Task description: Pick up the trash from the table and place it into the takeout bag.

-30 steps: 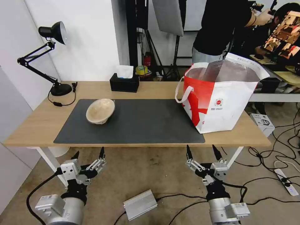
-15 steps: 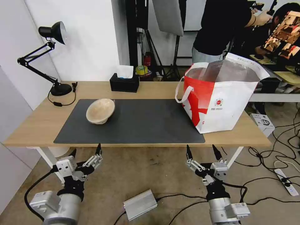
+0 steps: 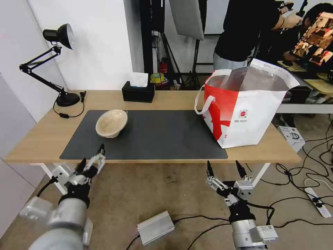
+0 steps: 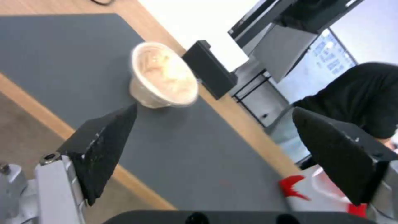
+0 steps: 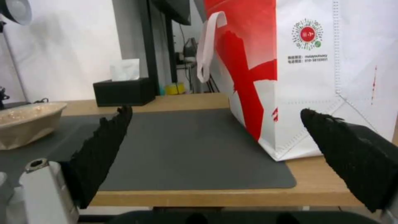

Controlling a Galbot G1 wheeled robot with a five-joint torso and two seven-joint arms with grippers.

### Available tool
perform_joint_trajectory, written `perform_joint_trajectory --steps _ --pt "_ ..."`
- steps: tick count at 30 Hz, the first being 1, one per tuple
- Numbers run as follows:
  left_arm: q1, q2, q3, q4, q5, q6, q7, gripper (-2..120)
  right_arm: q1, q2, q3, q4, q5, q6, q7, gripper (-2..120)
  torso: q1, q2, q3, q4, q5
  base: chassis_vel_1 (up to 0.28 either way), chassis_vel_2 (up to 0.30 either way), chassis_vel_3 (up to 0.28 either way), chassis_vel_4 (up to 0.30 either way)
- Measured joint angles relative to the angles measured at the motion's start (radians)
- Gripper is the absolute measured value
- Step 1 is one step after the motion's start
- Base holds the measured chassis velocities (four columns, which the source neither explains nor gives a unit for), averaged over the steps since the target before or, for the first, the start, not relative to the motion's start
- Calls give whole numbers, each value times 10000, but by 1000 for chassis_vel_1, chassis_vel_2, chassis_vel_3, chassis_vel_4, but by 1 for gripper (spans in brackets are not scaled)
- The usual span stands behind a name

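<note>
Reaching with my left gripper [image 3: 92,160], fingers spread, empty, at the near edge of the table [image 3: 38,139], just short of the beige bowl [image 3: 111,123]. Bowl sits on the left part of the grey mat [image 3: 163,139], upright with the mouth facing up; in the left wrist view it lies ahead, between my fingertips [image 4: 164,77]. Black tissue box [image 3: 138,92] is behind it, not trash.

Risks: bowl is thin paper. Clamp the rim hard and it folds or squirts out; nudge it first and it slides away across the mat. Coming in low could also clip the table edge.

Takeout bag [image 3: 249,118] stands at the right end, mouth open, well apart from the bowl. Long carry; catching the loop handle could tip it.

My right gripper [image 3: 224,167] waits in front of the table edge, fingers apart, holding nothing.
</note>
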Motion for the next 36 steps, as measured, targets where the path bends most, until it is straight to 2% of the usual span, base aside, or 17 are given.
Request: perform_joint_trajectory --steps 15,19,28,36 --pt "-1380 569 -130 -1 -2392 178 -1576 100 0 0 0 1 3 -2 0 100 0 0 -1 1 0 0 0 0 0" --pt "-2050 830 -151 111 -3552 178 -2509 100 1 0 1 1 4 -3 0 100 0 0 -1 0 0 0 0 0 0" --pt "-2866 1538 -161 626 -4489 182 -3230 100 1 0 1 1 4 -3 1 100 0 0 -1 1 -1 0 0 0 0" --pt "-3373 1853 -74 959 -4769 324 -3589 100 1 0 0 0 4 -3 1 100 0 0 -1 1 -1 0 0 0 0"
